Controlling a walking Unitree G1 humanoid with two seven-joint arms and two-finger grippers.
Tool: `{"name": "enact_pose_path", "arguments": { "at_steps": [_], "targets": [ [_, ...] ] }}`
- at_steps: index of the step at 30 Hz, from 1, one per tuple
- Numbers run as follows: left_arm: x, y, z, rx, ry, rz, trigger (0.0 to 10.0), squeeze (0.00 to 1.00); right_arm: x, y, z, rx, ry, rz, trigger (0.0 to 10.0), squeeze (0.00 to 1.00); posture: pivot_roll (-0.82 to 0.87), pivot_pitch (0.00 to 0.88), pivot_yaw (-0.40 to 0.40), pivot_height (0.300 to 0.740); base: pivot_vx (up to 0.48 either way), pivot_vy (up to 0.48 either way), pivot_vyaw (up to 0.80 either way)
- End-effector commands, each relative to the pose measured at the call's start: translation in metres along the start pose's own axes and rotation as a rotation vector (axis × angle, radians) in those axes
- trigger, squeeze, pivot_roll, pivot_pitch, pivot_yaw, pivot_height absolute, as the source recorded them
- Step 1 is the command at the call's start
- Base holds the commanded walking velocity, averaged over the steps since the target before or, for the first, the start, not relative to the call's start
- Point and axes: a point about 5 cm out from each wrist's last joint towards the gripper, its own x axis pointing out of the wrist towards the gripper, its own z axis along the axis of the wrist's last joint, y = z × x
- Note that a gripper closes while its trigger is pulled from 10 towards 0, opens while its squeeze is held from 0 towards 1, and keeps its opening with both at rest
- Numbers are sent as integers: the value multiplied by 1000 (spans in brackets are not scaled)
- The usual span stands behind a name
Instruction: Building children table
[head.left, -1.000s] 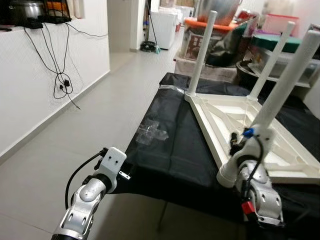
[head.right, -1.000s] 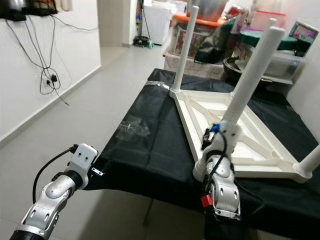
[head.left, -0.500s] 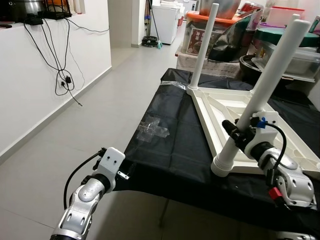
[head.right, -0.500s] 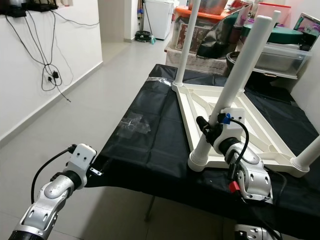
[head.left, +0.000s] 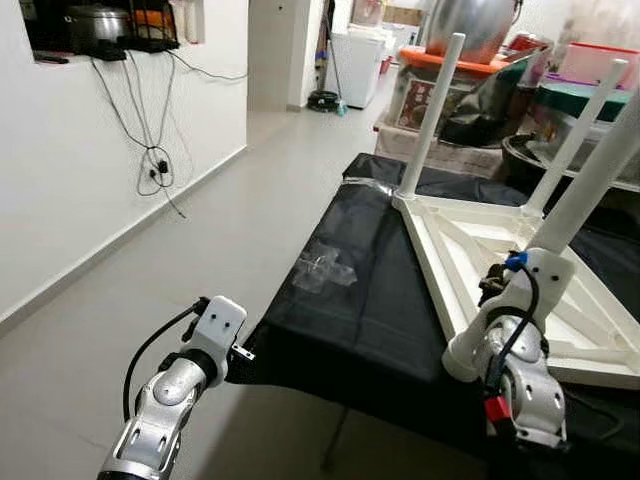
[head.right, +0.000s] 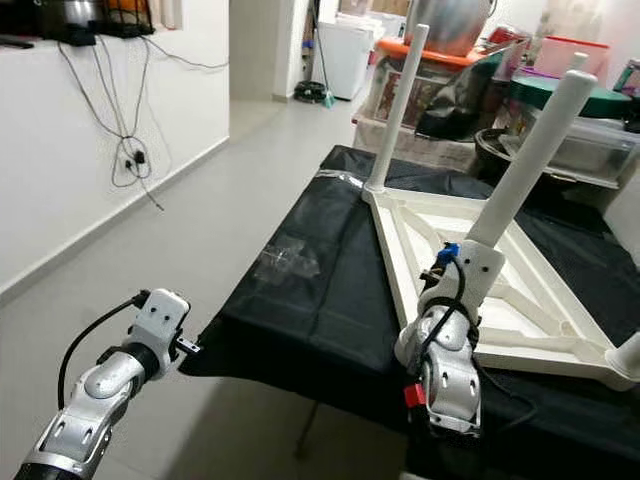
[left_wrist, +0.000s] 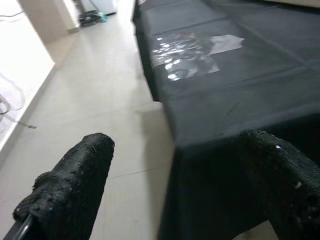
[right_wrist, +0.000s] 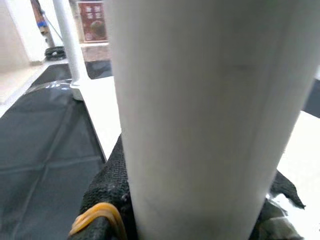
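Note:
A white children's table (head.left: 520, 262) lies upside down on a table draped in black cloth (head.left: 370, 300). Three of its white legs stick up: a near one (head.left: 590, 180), a far-left one (head.left: 432, 110) and a far-right one (head.left: 575, 135). My right gripper (head.left: 493, 290) is shut on the near leg (right_wrist: 200, 100) just above its base, with black fingers (right_wrist: 107, 200) pressed against both sides. My left gripper (left_wrist: 175, 142) hangs open and holds nothing, low beside the cloth's near-left corner.
Strips of clear tape are stuck on the cloth left of the white table. Storage boxes and a big pot (head.left: 470, 60) crowd the space behind. On the left a white wall has dangling cables (head.left: 155, 160), with bare tiled floor (head.left: 200, 240) below.
The right forearm has swung from the leg's right side back to below it, its wrist turning about the leg while still gripping. The camera shifted. The left arm stayed put.

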Motion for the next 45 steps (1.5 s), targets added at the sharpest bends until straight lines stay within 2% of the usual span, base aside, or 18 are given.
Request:
{"name": "enact_pose_path", "arguments": {
  "at_steps": [1, 4, 5, 6, 7, 14, 15, 20, 22, 25, 34, 35, 36, 37, 39, 40, 41, 45],
  "targets": [
    [2, -6, 0, -3, 6, -21, 10000, 0, -3, 7, -32, -49, 166, 83, 10000, 0, 107, 0, -109, 740, 0, 0, 0],
    [2, -6, -1, -4, 6, -21, 10000, 0, 0, 7, -27, -54, 131, 104, 10000, 0, 107, 0, -114, 740, 0, 0, 0],
    [1, -6, -1, -7, 8, -19, 10000, 0, 7, 2, -19, -62, 105, 112, 10000, 1000, 107, 0, -114, 740, 0, 0, 0],
    [1, -6, -1, -7, 8, -19, 10000, 0, 7, 2, -19, -62, 105, 112, 10000, 1000, 107, 0, -114, 740, 0, 0, 0],
    [-1, -5, -3, -13, 13, -14, 10000, 0, 26, -13, 8, -50, 36, 215, 10000, 0, 105, 0, -119, 740, 0, 0, 0],
    [0, -8, -4, -16, 14, -19, 10000, 0, 32, -26, 20, -170, 32, 603, 9333, 0, 94, 0, -117, 740, 0, 0, 0],
    [1, -9, -3, -16, 12, -20, 10000, 0, 34, -30, 17, -193, 57, 624, 0, 0, 94, 0, -117, 740, 0, 0, 0],
    [2, -8, -2, -16, 9, -19, 10000, 0, 40, -38, 14, -199, 84, 546, 0, 0, 100, 0, -121, 740, 0, 0, 0],
    [0, -6, -3, -13, 11, -16, 10000, 0, 44, -47, 9, -49, 80, 131, 0, 0, 103, 0, -121, 740, 0, 0, 0],
    [-1, -6, -3, -12, 12, -15, 10000, 0, 35, -56, 1, 52, 81, -131, 0, 0, 114, 0, -120, 740, 0, 0, 0],
    [-1, -6, -2, -16, 8, -11, 10000, 0, 10, -46, -13, 145, 86, -262, 0, 0, 112, 0, -116, 740, 0, 0, 0],
    [0, -7, -2, -12, 9, -16, 10000, 0, 5, -23, -13, 87, 93, -124, 1882, 0, 107, 0, -113, 740, 0, 0, 0],
    [0, -7, -2, -8, 9, -20, 10000, 0, 1, -7, -14, 45, 99, -18, 10000, 0, 107, 0, -113, 740, 0, 0, 0],
    [1, -6, -1, -7, 7, -21, 10000, 0, 5, -3, -8, -12, 68, 86, 10000, 1000, 104, 0, -117, 740, 0, 0, 0],
    [2, -5, -1, -6, 6, -21, 10000, 0, 13, -7, 1, -53, 47, 147, 10000, 1000, 105, 0, -120, 740, 0, 0, 0],
    [3, -5, 0, -7, 5, -19, 10000, 0, 22, -15, 11, -70, 25, 184, 10000, 812, 105, 0, -120, 740, 0, 0, 0],
    [2, -5, -1, -10, 5, -18, 10000, 0, 29, -19, 19, -55, 28, 278, 10000, 0, 100, 0, -119, 740, 0, 0, 0],
    [2, -6, -3, -13, 7, -20, 10000, 0, 33, -22, 27, -63, 21, 443, 10000, 0, 98, 0, -119, 740, 0, 0, 0]
  ]
}}
